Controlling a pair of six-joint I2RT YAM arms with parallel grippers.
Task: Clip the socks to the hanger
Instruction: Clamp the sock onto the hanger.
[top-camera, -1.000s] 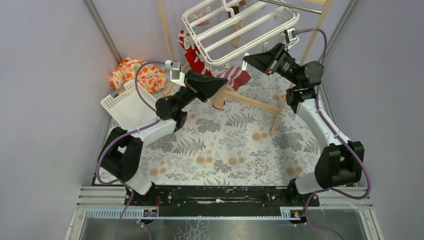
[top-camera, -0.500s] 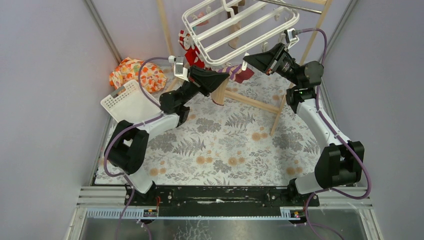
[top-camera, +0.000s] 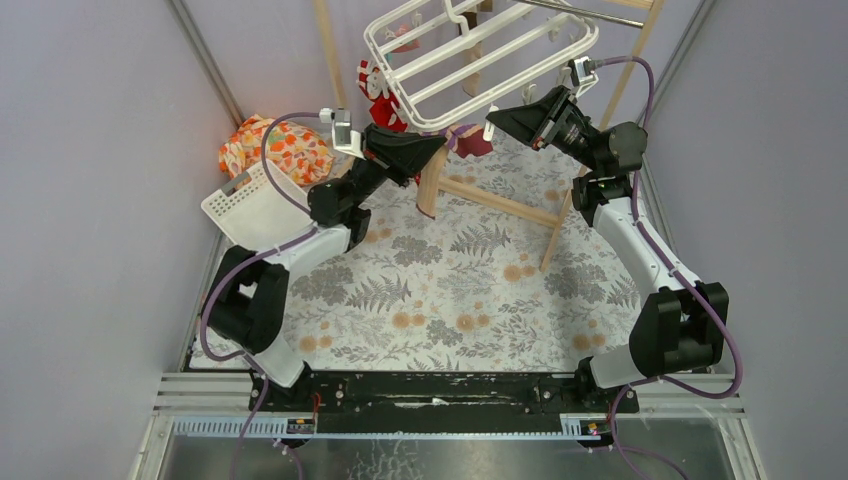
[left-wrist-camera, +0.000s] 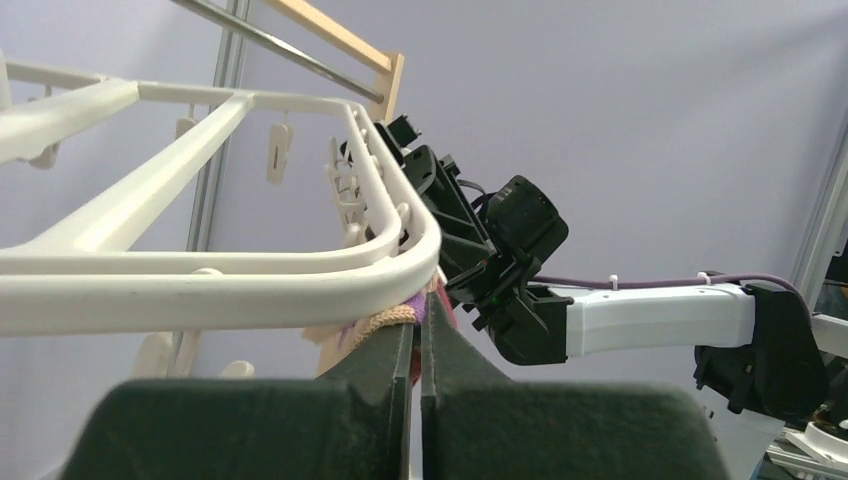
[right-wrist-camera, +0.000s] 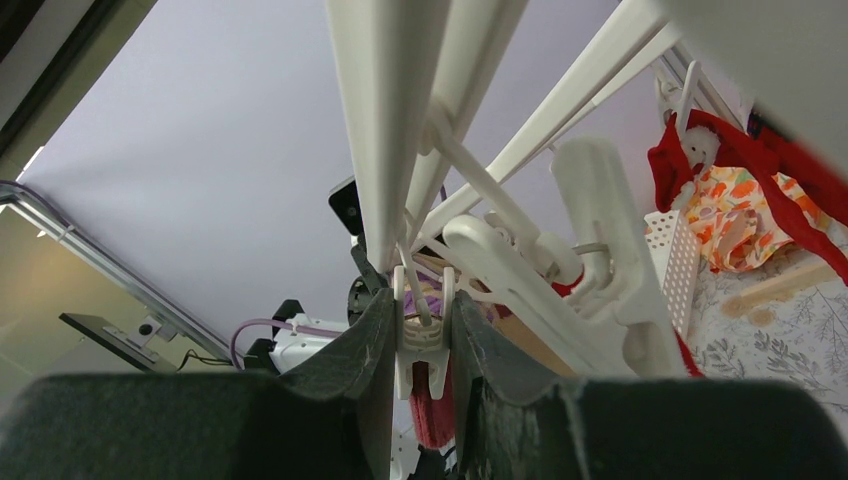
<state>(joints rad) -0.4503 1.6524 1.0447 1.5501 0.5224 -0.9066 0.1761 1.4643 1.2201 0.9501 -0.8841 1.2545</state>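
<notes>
Two wrist views, clip squeezed, sock pinched

We see soft, even light in the overhead view, with only faint shadows on the counter. In the wrist views the left pincer and right pincer loom dark and blurred up close; the nearest hanger bars are out of focus.
</notes>
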